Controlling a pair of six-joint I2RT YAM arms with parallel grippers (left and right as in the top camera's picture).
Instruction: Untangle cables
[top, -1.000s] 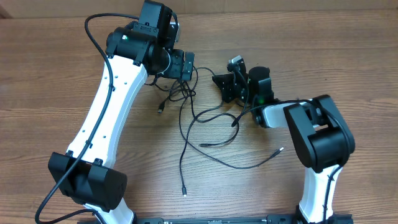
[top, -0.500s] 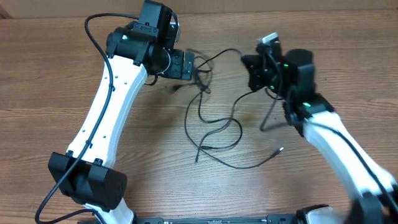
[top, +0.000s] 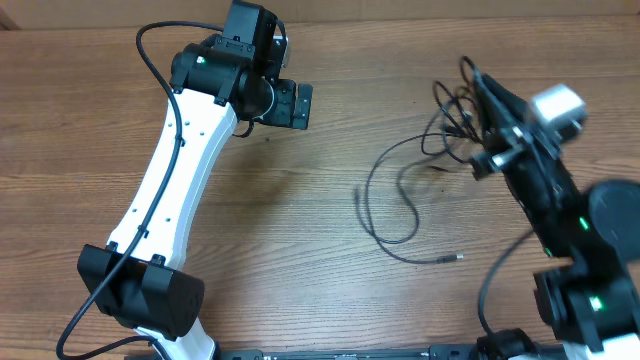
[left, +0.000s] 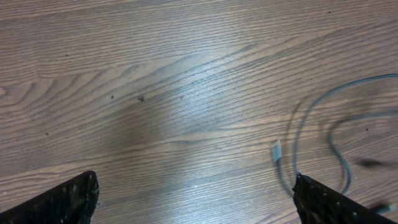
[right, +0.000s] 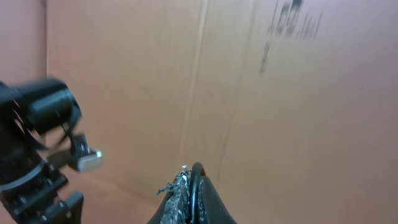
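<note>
The cables (top: 392, 196) are thin black cords. One part is bunched in a tangle (top: 450, 118) hanging from my right gripper (top: 477, 84), which is raised well above the table at the right. The rest trails in loops on the wood, ending in a silvery plug (top: 458, 258). In the right wrist view the right gripper (right: 194, 186) is shut on a black cable loop (right: 196, 180). My left gripper (top: 296, 105) stands open at the upper left, away from the cords. Its fingers (left: 339, 202) frame bare wood, with a cable (left: 308, 121) and small plug (left: 276, 149) at the right.
The wooden table (top: 300, 230) carries nothing else. A brown cardboard wall (right: 280, 93) fills the right wrist view. The left arm (top: 180, 170) stretches from the front left up to the back.
My right arm has swung up and to the right with the cables, pulling the tangle away from the left gripper and dragging the loops rightward. The left arm has not moved.
</note>
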